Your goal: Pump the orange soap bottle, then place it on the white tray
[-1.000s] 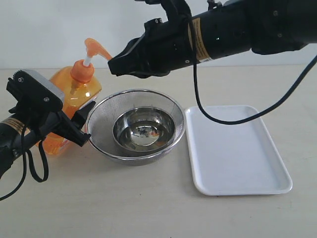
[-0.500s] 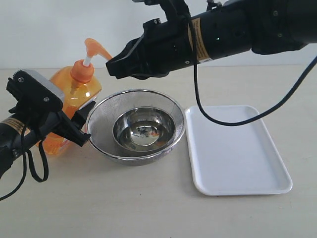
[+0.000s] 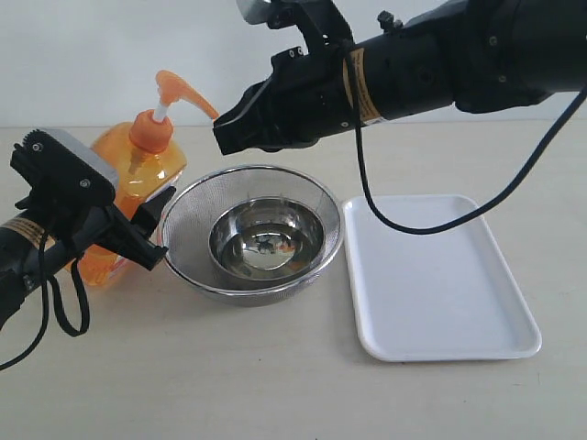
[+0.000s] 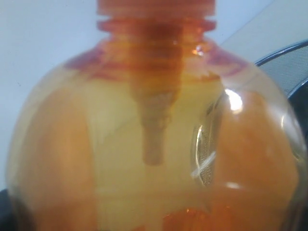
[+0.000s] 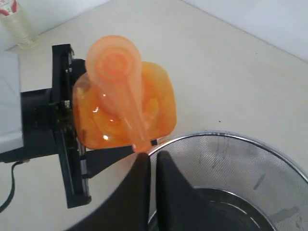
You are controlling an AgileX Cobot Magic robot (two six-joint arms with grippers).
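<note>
Exterior view: the orange soap bottle (image 3: 147, 160) is held tilted at left, beside the steel mesh bowl (image 3: 252, 229). The white tray (image 3: 440, 275) lies to the right. The left jaws grasp the bottle's body.
Left wrist view: the bottle's shoulder fills the frame.
Right wrist view: the right jaws are clenched and empty, just beside the pump spout.

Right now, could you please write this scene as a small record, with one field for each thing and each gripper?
orange soap bottle: tilted to the right, left of the mesh bowl
pump head: raised, spout toward the mesh bowl
left gripper: closed around the bottle's body
right gripper: shut, tips beside the spout's end; contact unclear
mesh bowl: between bottle and tray
white tray: right of the bowl, nothing on it
</note>
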